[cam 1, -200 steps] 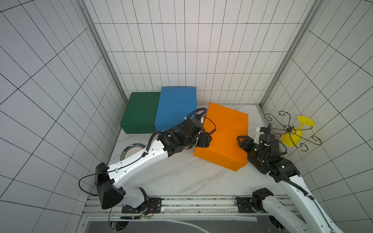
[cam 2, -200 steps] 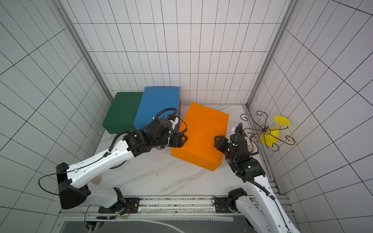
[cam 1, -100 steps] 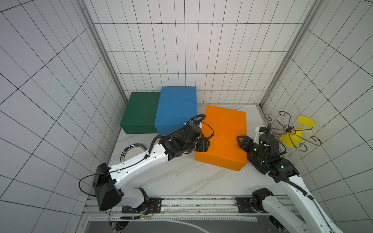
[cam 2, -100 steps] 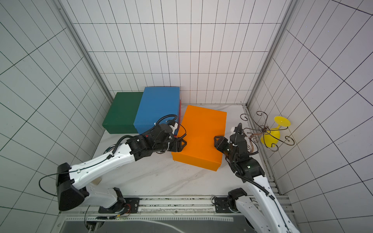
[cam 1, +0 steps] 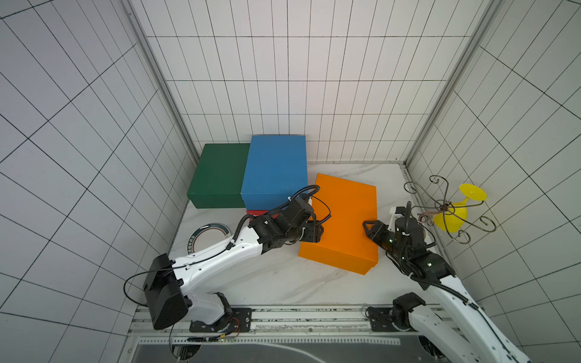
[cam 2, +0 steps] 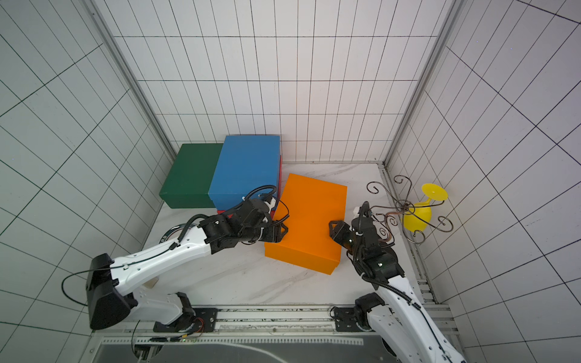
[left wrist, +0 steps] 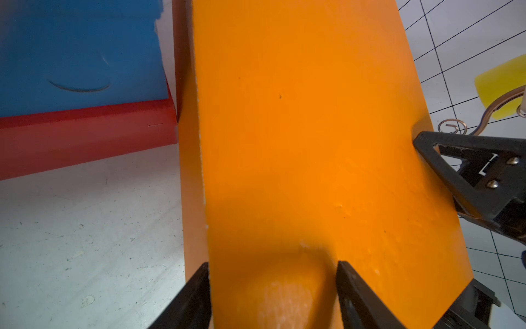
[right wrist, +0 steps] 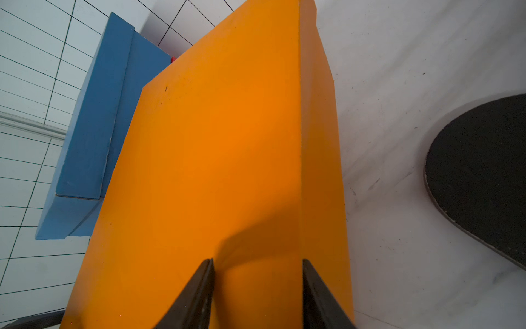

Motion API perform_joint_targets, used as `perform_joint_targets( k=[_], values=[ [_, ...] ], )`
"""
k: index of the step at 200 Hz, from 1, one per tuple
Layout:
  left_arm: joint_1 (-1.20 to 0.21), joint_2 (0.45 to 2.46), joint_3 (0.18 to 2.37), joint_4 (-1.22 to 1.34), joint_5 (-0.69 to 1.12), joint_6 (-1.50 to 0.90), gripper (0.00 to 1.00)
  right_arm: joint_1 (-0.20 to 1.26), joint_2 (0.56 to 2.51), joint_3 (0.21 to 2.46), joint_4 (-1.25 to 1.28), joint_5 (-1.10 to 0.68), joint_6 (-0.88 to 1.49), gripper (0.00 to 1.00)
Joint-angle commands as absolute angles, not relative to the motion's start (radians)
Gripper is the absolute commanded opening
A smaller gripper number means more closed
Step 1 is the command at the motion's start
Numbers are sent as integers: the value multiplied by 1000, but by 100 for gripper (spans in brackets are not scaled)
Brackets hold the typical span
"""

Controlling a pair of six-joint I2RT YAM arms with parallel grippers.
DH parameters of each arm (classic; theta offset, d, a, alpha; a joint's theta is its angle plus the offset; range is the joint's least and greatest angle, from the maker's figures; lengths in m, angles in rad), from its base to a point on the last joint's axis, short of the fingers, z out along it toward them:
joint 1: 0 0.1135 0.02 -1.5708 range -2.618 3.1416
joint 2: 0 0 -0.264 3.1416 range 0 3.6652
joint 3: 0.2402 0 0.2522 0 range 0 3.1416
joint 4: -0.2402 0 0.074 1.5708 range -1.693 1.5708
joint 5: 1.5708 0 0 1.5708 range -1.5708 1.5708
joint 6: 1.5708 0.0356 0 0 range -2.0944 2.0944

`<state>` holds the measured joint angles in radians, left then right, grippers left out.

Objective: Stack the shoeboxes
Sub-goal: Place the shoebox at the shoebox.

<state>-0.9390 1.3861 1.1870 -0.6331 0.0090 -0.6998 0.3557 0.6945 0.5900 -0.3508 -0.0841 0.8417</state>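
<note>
Squeezing the orange shoebox [cam 1: 342,220], right of frame centre above the tabletop [cam 1: 267,276] beside the blue-over-red stack [cam 1: 273,169], between left pincer [cam 1: 319,234] and right pincer [cam 1: 367,228], both part-open, clasping nothing, pressing its opposite long walls; likely handling light, hollow, slippery, crushable.

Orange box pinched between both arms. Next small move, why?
Probably keep lowering both arms together to bring the orange shoebox down beside the blue shoebox. The left gripper and right gripper press its opposite long sides, jaws open, and it is beside the red shoebox that carries the blue one.
</note>
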Motion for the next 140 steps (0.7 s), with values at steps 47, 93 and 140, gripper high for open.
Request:
perform_joint_targets(
  k=[47,93,140],
  values=[
    [-997,1363,1205,-334,192,-719,66,468,752,624,-249,-316,828,47],
    [-997,1337,1222,-339,190,-724,66,536,785,704,-244,-282,828,47],
    [-997,1344,1256,-342,197,-721,66,584,798,793,-265,-241,827,47]
  ],
)
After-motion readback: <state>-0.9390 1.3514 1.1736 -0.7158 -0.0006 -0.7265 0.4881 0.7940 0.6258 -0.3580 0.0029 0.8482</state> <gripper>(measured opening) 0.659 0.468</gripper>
